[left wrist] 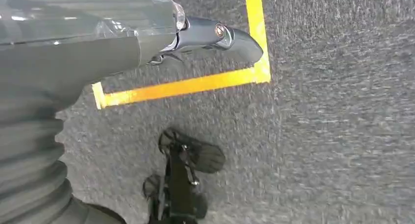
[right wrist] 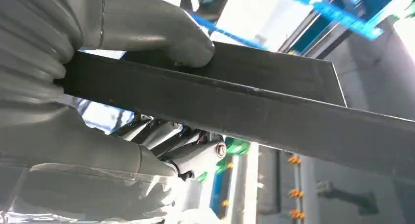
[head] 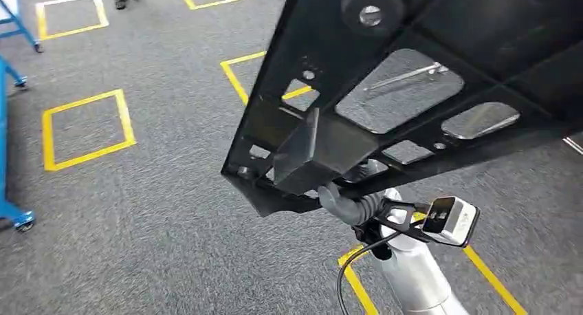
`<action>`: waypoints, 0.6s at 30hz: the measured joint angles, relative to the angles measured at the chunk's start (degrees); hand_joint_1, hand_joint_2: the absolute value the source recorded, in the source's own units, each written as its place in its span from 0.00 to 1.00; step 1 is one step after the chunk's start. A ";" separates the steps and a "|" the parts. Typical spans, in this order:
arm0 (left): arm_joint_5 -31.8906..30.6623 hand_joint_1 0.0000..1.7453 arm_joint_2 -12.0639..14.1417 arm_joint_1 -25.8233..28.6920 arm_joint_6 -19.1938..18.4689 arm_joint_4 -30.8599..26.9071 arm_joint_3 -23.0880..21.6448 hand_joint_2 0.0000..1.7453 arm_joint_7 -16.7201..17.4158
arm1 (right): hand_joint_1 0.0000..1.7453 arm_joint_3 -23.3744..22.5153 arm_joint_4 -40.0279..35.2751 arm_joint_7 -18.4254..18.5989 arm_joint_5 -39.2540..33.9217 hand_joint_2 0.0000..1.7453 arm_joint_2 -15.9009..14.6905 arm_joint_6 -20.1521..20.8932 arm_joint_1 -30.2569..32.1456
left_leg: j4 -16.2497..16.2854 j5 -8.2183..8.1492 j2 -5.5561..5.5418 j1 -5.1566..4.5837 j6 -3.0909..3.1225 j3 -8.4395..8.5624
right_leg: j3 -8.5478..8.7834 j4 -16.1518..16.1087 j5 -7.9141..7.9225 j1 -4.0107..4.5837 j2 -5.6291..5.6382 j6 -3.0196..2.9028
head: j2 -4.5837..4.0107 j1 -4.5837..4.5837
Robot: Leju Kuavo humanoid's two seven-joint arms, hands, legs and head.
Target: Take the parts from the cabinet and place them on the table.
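Black perforated metal frame [head: 412, 88] gripped by right robot hand [head: 347, 203].

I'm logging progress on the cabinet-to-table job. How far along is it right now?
Done: the large black metal frame part with cut-out openings is out of the cabinet, gripped along its edge by the right robot hand. In hand: it is held above the grey carpet with yellow tape squares. The left robot hand hangs holding nothing. Left: placing it on the table.
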 joint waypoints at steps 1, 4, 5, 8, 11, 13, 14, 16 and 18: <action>0.04 0.00 -0.06 0.05 0.00 0.00 0.15 1.00 0.04 | 1.00 -0.20 0.00 0.00 -0.04 1.00 -0.35 -0.09 0.57 | 0.01 -0.09 0.61 -0.04 0.05 0.05 | -0.33 0.21 0.72 -0.02 -0.05 -0.02 | 0.00 0.00; 0.13 0.00 -0.39 0.02 -0.13 0.00 0.39 1.00 0.04 | 1.00 -0.72 -0.13 -0.02 -0.09 1.00 -0.72 -0.39 1.44 | -0.01 -0.45 2.30 -0.29 -0.13 0.61 | 6.44 -13.25 7.74 0.34 -1.53 -0.89 | 0.00 0.00; 0.13 0.00 -0.55 0.01 -0.35 0.00 0.41 1.00 0.04 | 1.00 -0.81 -0.24 -0.04 -0.07 1.00 -0.74 -0.68 1.50 | -0.06 -0.58 2.70 -0.33 -0.26 0.90 | 9.06 -18.20 8.74 0.98 -4.45 -1.61 | 0.00 0.00; 0.11 0.00 -0.79 -0.03 -0.87 0.00 0.46 1.00 0.09 | 1.00 -1.07 -0.48 -0.09 0.44 1.00 -0.76 -0.96 1.91 | -0.20 -0.91 4.20 -0.45 -1.15 1.23 | 8.94 -18.68 8.44 1.64 -3.68 -2.41 | 0.00 0.02; 0.02 0.00 -1.01 -0.34 -1.27 0.00 0.46 1.00 0.02 | 1.00 -1.27 -1.29 -0.13 0.81 1.00 -0.79 -0.96 3.19 | 0.58 -1.97 2.54 -0.32 -2.05 1.52 | 10.01 -20.33 9.35 0.88 -1.89 -3.12 | 0.00 0.00; 0.11 0.00 -1.07 -0.11 -1.42 0.00 0.48 1.00 0.09 | 1.00 -1.29 -1.31 -0.11 1.20 1.00 -0.70 -0.72 3.38 | 7.94 -6.17 -0.39 -0.16 -2.22 -1.79 | 10.06 -20.34 9.41 0.71 -0.85 -3.54 | 0.00 0.00; 0.15 0.00 -1.03 0.01 -1.38 0.00 0.50 1.00 0.17 | 1.00 -1.29 -1.31 -0.09 1.38 1.00 -0.70 -0.63 3.70 | 13.02 -8.31 -0.84 -0.14 -2.44 -4.29 | 10.06 -20.31 9.35 0.74 -0.11 -3.64 | 0.00 0.00; 0.17 0.00 -0.98 0.21 -1.33 0.00 0.55 1.00 0.37 | 1.00 -1.29 -1.27 -0.09 1.51 1.00 -0.70 -0.63 4.36 | 17.94 -8.87 -0.88 -0.12 -2.70 -7.18 | 10.03 -20.03 9.29 0.72 1.45 -3.63 | 0.00 0.00; 0.20 0.00 -0.96 0.16 -1.31 0.00 0.59 1.00 0.42 | 1.00 -1.29 -1.27 -0.09 1.68 1.00 -0.70 -0.59 4.64 | 11.31 -4.08 -1.03 0.01 -2.76 -4.49 | 10.13 -19.57 8.99 0.53 3.02 -3.31 | 0.00 0.00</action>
